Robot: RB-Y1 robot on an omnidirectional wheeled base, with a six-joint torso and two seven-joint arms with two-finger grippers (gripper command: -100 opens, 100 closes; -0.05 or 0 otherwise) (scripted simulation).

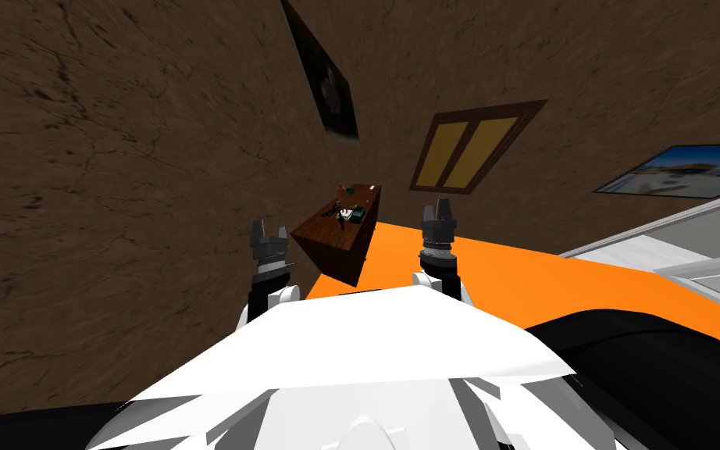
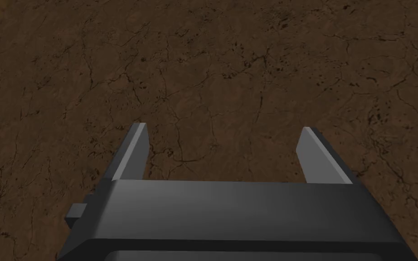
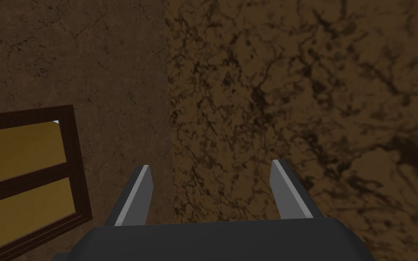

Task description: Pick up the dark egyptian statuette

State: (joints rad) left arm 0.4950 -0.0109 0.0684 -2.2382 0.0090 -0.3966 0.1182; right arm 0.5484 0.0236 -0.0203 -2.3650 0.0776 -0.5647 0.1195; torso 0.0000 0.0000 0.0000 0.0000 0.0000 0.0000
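Observation:
A dark brown wooden table [image 1: 335,242] stands far ahead against the brown wall, with several small things on its top. Among them a small dark upright figure [image 1: 340,222] looks like the statuette; its detail is too small to tell. My left gripper [image 1: 269,234] is raised in front of my chest, well short of the table, and in its wrist view the left gripper [image 2: 224,129] is open with nothing between its fingers. My right gripper [image 1: 438,211] is raised to the right of the table, and the right gripper [image 3: 210,165] is open too.
An orange floor [image 1: 507,273] stretches from my chest to the table. White furniture [image 1: 686,234] stands at the right. A dark-framed yellow window [image 1: 472,148] and a dark picture [image 1: 327,78] hang on the brown wall behind the table.

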